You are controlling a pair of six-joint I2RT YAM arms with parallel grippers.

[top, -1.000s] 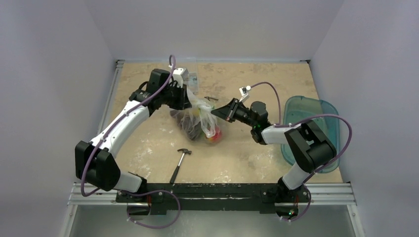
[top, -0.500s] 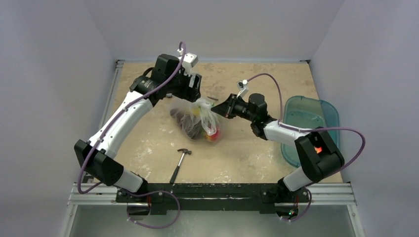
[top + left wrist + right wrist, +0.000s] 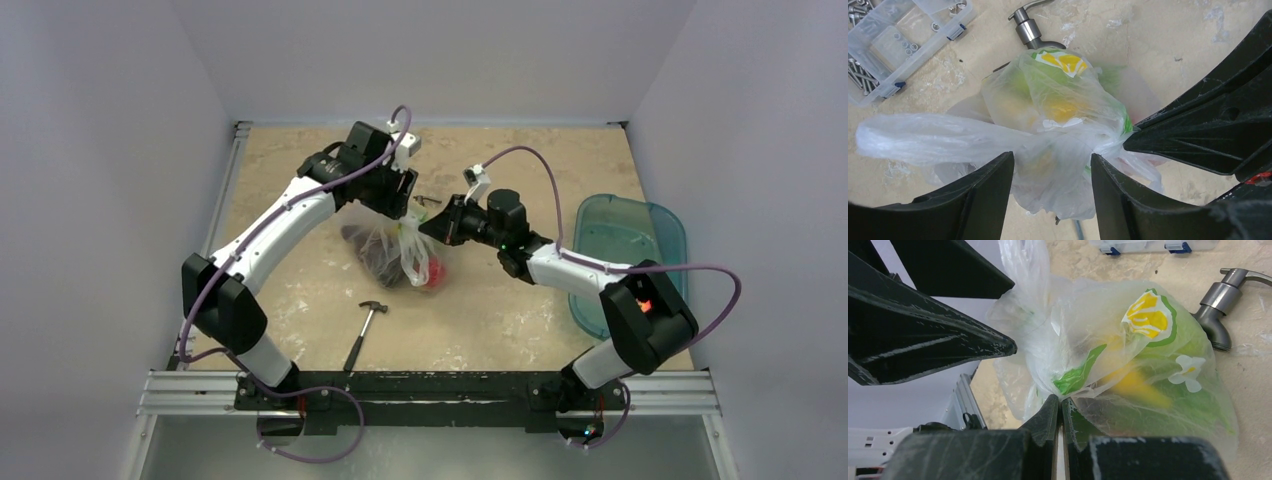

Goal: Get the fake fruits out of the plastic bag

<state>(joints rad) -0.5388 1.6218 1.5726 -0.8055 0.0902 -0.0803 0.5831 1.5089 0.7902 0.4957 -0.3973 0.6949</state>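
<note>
The plastic bag (image 3: 402, 250) lies mid-table, thin and clear, with yellow and green print (image 3: 1148, 315). Inside it the fake fruits show as a dark purple mass (image 3: 372, 256), a red one (image 3: 432, 276) and blurred yellow and green shapes (image 3: 1060, 107). My right gripper (image 3: 1060, 401) is shut on a gathered fold at the bag's top, coming in from the right (image 3: 430, 227). My left gripper (image 3: 1052, 172) hangs over the bag from the back left (image 3: 405, 205), jaws apart, with loose bag film bulging between the fingers (image 3: 983, 195).
A small hammer (image 3: 365, 322) lies in front of the bag. A teal bin (image 3: 630, 250) stands at the right edge. A clear box of small parts (image 3: 893, 40) and a metal pump head (image 3: 1028, 27) sit on the table just behind the bag.
My left gripper has opened, letting go of the bag's top, and has turned a little over the bag. The right gripper has barely moved, still holding its fold.
</note>
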